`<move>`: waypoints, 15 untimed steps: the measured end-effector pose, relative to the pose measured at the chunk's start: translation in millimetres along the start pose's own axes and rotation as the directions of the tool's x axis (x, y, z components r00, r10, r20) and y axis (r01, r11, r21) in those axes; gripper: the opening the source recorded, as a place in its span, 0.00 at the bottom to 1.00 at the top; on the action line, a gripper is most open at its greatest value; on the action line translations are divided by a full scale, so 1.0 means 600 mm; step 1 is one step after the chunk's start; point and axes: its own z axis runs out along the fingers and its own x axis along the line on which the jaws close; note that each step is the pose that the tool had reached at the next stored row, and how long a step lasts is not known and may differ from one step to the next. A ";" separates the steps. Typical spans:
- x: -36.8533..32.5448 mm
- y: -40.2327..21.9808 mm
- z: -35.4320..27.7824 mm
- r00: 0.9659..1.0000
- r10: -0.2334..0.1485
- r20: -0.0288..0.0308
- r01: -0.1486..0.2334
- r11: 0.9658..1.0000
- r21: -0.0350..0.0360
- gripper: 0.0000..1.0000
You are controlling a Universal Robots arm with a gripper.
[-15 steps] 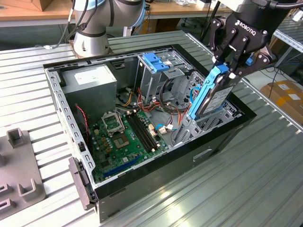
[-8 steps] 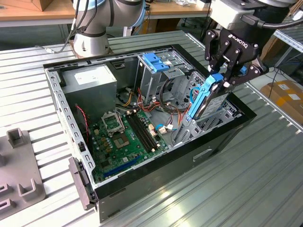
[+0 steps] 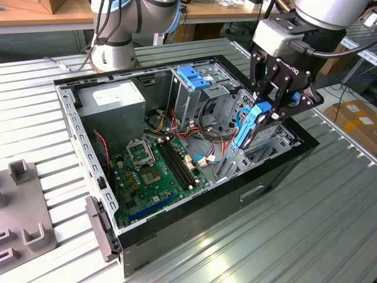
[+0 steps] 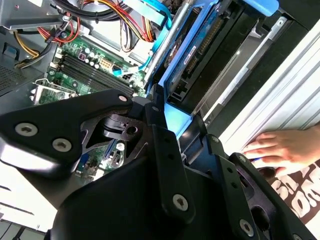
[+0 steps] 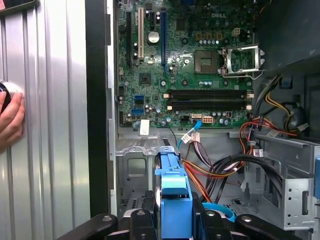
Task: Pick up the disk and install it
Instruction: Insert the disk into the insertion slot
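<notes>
My gripper (image 3: 263, 115) is shut on the disk (image 3: 250, 127), a dark drive in a bright blue carrier. I hold it on edge and tilted, over the drive bay (image 3: 268, 141) at the exterior view's right end of the open computer case (image 3: 194, 206). In the second wrist view the disk (image 4: 197, 55) stretches away from my black fingers (image 4: 165, 145), its lower end close to the bay's metal wall. In the first wrist view the blue carrier (image 5: 172, 185) stands between my fingers (image 5: 137, 222), above the metal bay floor (image 5: 131, 170).
Inside the case lie the green motherboard (image 3: 156, 171), a grey power supply (image 3: 112, 100), a fixed blue bracket (image 3: 191, 75) on the metal cage and loose cables (image 5: 225, 167). A person's hand (image 4: 285, 147) rests on the ribbed table beside the case. A grey fixture (image 3: 23, 218) sits at the exterior view's left.
</notes>
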 end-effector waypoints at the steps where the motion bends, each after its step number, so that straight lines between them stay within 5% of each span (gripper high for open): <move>1: 0.000 0.000 0.004 1.000 0.000 0.000 0.000 1.000 0.000 0.37; 4: 0.000 0.000 0.015 1.000 0.001 0.000 -0.001 1.000 0.000 0.37; 10: 0.000 0.000 0.016 1.000 0.001 0.000 -0.001 1.000 0.000 0.38; 15: 0.000 0.000 0.016 1.000 0.001 0.000 -0.001 1.000 0.000 0.62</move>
